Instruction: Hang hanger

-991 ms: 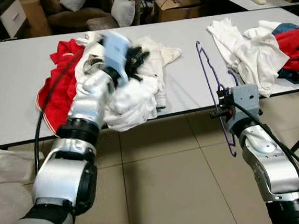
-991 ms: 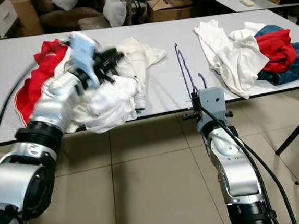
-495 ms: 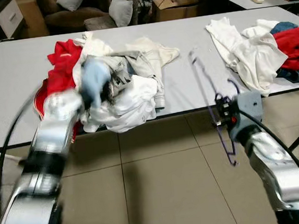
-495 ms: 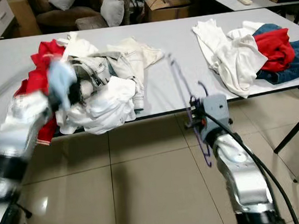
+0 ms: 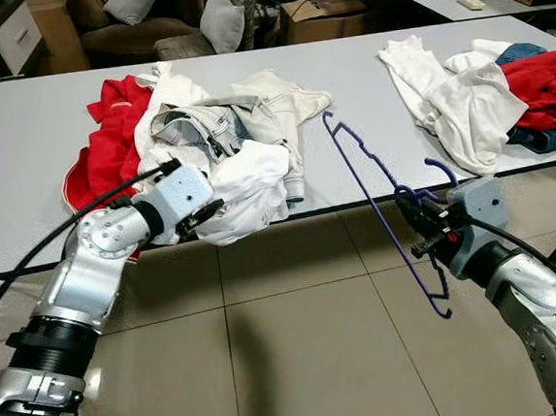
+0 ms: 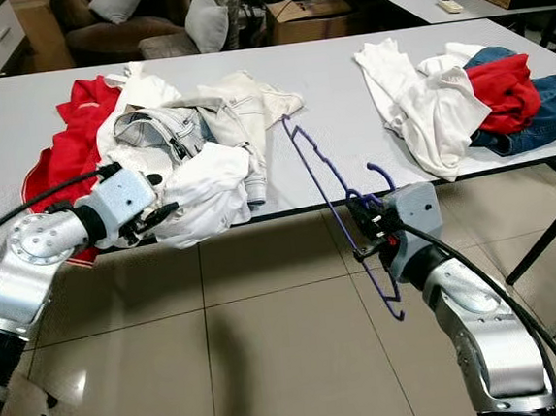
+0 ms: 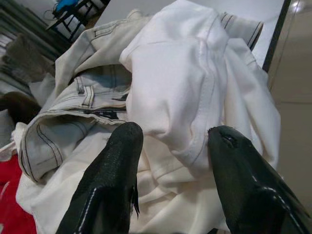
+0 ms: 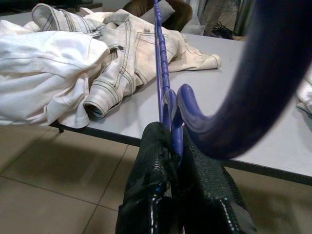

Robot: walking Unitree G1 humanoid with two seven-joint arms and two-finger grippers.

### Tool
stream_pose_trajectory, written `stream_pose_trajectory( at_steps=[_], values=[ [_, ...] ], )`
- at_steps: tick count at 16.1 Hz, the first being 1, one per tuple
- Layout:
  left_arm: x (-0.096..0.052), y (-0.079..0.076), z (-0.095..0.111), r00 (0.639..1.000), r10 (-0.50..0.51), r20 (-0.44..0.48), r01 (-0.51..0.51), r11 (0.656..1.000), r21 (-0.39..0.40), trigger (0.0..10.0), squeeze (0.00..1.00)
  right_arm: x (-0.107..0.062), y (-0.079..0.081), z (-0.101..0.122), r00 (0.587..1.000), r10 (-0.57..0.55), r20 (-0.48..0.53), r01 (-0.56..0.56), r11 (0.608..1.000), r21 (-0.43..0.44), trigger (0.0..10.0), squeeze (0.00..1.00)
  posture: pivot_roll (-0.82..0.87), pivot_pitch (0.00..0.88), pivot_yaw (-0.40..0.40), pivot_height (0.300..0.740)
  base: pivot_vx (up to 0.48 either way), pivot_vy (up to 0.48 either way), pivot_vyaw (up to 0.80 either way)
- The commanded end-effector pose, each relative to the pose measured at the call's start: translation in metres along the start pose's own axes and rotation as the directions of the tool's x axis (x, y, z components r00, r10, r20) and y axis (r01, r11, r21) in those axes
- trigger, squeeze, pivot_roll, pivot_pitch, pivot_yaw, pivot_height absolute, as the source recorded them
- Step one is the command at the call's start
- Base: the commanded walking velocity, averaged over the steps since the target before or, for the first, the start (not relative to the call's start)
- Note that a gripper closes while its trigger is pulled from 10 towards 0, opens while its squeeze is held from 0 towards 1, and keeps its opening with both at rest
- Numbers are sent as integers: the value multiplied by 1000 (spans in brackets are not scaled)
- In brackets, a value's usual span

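Right gripper (image 6: 369,221) fingers pinched tight on the purple hanger (image 6: 330,189) neck, held just off the counter (image 6: 329,126) edge. Thin grip: it could swivel or slip. Left gripper (image 5: 204,214) fingers spread, empty, against the white garment (image 5: 251,176); may snag it.

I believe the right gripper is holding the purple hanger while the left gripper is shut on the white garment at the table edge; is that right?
Not quite: the left gripper is open, its fingers either side of a fold of the white garment, as the left wrist view shows. The right gripper is indeed shut on the purple hanger.
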State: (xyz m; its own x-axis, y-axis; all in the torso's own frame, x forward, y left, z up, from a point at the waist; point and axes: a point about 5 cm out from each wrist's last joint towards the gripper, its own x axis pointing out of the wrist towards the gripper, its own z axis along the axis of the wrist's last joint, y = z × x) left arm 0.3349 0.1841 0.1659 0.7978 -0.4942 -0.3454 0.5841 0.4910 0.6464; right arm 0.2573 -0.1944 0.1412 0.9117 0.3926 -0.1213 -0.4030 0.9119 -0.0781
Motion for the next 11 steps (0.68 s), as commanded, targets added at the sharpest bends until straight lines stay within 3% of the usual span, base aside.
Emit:
stream_pose_trajectory(
  at_steps=[1, 4, 11],
  values=[
    [3, -1, -1, 1000, 25, -15, -24, 1000, 20, 6431, 0, -3, -2, 7, 1000, 2, 22, -2, 1000, -9, 10000, 0, -85, 0, 4, 740, 0, 0, 0],
    [7, -1, 0, 999, 47, 1, -47, 999, -4, 0, 0, -4, -3, 7, 1000, 0, 23, 0, 1000, -11, 10000, 0, -96, 0, 7, 740, 0, 0, 0],
    [10, -2, 3, 998, 54, 43, -52, 997, -56, 0, 0, -6, -4, 6, 1000, 6, 19, -6, 1000, -9, 10000, 0, -94, 0, 6, 740, 0, 0, 0]
  ],
)
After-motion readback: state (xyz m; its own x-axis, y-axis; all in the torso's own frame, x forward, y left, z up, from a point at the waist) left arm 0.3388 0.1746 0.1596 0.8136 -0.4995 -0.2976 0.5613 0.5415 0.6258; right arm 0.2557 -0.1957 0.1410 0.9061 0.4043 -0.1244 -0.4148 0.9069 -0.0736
